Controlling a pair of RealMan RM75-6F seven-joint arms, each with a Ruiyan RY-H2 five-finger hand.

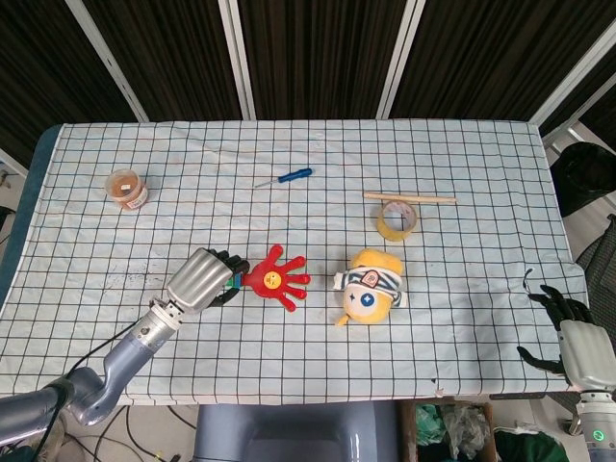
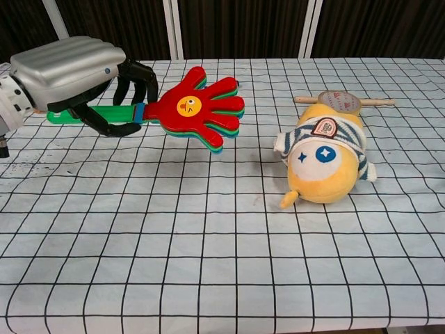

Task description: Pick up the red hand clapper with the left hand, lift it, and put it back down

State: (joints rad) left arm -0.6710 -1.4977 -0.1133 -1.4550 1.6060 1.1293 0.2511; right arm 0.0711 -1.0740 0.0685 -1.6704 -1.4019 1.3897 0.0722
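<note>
red plastic hand-shaped clapper (image 2: 198,108) with green handle held roughly level above gridded white table (image 1: 452,318), left of yellow plush toy in striped shirt (image 1: 370,285). left robot hand (image 2: 83,80), silver-backed with black fingers, wraps around handle; palm of clapper points toward plush toy. right robot hand (image 1: 568,332) hovers above table's right edge, fingers apart, holding nothing. blue-handled screwdriver (image 1: 286,177), orange-filled clear jar (image 1: 126,188), yellowish tape roll (image 1: 397,219) and wooden stick (image 1: 409,197) lie toward far side.
</note>
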